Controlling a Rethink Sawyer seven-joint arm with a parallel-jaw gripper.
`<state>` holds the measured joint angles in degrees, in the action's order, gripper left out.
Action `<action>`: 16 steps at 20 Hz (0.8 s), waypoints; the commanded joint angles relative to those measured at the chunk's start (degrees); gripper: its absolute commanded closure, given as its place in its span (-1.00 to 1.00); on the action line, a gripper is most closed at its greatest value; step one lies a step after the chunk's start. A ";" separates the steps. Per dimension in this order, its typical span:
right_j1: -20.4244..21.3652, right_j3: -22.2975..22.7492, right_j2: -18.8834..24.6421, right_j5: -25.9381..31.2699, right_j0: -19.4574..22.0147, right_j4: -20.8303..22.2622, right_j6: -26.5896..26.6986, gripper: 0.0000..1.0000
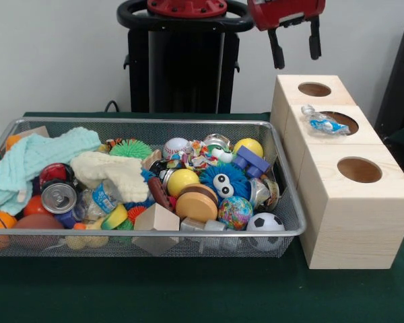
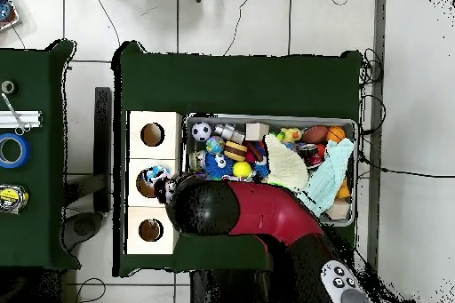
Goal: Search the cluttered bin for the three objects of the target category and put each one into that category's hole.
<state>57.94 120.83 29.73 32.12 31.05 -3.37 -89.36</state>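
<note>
Silver wire-mesh bin, crammed w/ toys, sits nearest, left of pale pine cubes. Clear-blue plastic item rests over middle hole. Smallest hole is farthest back; red-black gripper hangs above it, fingers apart, holding nothing.

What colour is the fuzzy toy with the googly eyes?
Blue; the fuzzy toy shows best in the front view.

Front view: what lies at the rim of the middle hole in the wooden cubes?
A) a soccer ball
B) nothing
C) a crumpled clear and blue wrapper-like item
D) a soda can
C: a small clear and blue item rests on the edge of the middle hole, below the empty, open end effector.
</note>
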 commanded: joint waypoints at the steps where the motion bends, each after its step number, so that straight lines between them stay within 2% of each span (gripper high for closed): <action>1: -7.82 -4.38 -4.07 -8.02 0.74 7.02 -3.57 -1.00; 4: -8.96 -4.89 -5.09 -9.66 0.44 8.76 -3.87 -1.00; 10: -9.51 -7.14 -6.26 -8.72 0.67 10.93 -3.20 -1.00; 16: -12.44 -5.97 -7.26 -13.51 -0.36 12.25 -5.66 -1.00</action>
<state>49.63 117.63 25.34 23.87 30.94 4.93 -89.36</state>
